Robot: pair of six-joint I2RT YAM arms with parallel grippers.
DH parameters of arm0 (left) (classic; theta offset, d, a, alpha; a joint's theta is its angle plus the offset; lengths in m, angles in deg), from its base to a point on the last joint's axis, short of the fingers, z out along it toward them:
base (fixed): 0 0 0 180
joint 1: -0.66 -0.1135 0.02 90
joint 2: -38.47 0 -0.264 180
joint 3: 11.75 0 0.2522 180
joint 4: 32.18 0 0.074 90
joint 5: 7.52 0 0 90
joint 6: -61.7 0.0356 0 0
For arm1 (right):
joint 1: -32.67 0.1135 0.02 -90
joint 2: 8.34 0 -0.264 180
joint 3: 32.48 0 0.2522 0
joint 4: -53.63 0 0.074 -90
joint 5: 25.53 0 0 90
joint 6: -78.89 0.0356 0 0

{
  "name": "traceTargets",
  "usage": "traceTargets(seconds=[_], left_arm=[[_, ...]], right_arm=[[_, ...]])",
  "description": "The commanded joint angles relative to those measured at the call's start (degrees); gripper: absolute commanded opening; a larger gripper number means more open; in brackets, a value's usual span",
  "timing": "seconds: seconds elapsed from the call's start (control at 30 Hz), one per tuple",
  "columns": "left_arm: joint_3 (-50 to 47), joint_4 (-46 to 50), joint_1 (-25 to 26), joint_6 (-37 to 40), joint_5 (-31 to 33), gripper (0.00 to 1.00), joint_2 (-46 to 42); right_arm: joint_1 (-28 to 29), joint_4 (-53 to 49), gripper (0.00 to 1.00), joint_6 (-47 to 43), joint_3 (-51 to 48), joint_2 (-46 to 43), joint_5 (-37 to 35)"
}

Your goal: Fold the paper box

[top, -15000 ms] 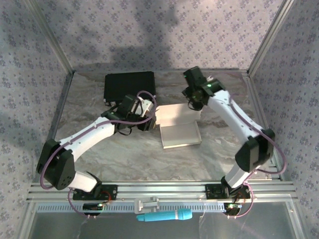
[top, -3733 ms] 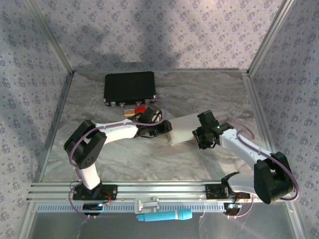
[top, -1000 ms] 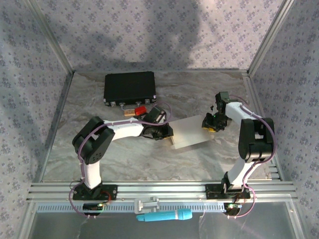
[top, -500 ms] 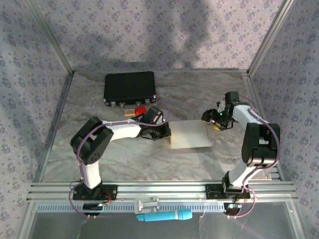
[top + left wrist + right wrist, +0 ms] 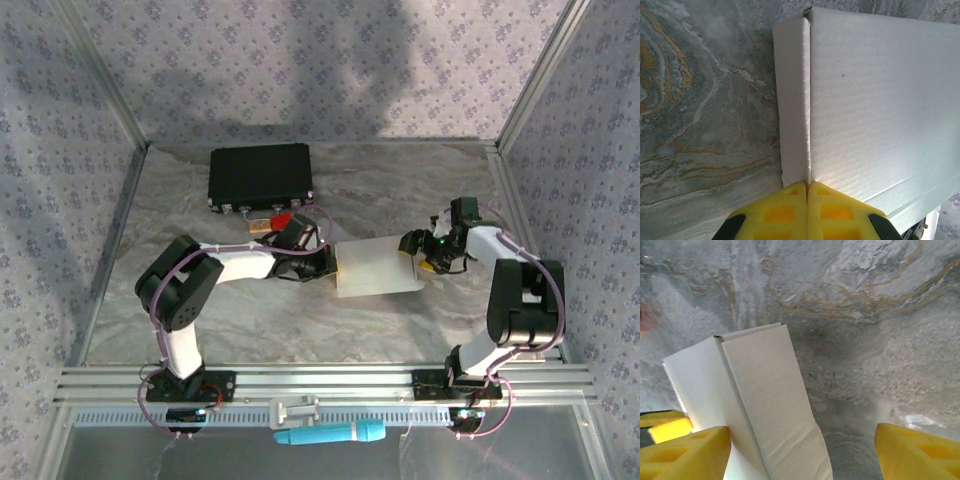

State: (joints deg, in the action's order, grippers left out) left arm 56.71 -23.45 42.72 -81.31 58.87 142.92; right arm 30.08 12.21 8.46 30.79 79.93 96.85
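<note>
Jaws on our left sit shut at the paper box [image 5: 880,100] edge; our right jaws gape around its other end.

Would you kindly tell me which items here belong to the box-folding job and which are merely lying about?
In the job: paper box, left gripper, right gripper.
Lying about: black case, small red item, teal tool by the front rail.
</note>
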Motion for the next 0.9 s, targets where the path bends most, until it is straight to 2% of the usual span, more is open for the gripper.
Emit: traceTargets(seconds=[0.0, 0.1, 0.23, 0.47, 0.77, 0.87], left_arm=[[-2.8, 6.8, -1.3, 1.2, 3.9, 0.03, 1.4], [-3.4, 6.7, -1.5, 1.3, 3.9, 0.03, 1.6], [-3.5, 6.5, -1.8, 1.4, 4.1, 0.03, 1.7], [-2.8, 6.8, -2.2, 1.7, 5.1, 0.07, -0.1], [0.7, 11.4, -3.5, 3.5, 10.7, 0.33, -10.1], [0.8, 11.5, -3.6, 5.5, 12.5, 0.37, -14.4]], right_arm=[[0.3, 3.1, 0.78, 1.6, -2.9, -2.1, 4.3], [1.0, 8.1, 0.78, 5.1, -4.6, -2.8, 9.7], [2.6, 11.8, 0.75, 9.3, -4.9, -3.9, 12.9], [3.4, 13.7, 0.62, 15.1, -5.2, -4.6, 15.6], [2.8, 13.4, 0.44, 25.8, -4.3, -5.8, 16.1], [2.0, 11.7, 0.37, 30.0, -3.4, -4.4, 17.0]])
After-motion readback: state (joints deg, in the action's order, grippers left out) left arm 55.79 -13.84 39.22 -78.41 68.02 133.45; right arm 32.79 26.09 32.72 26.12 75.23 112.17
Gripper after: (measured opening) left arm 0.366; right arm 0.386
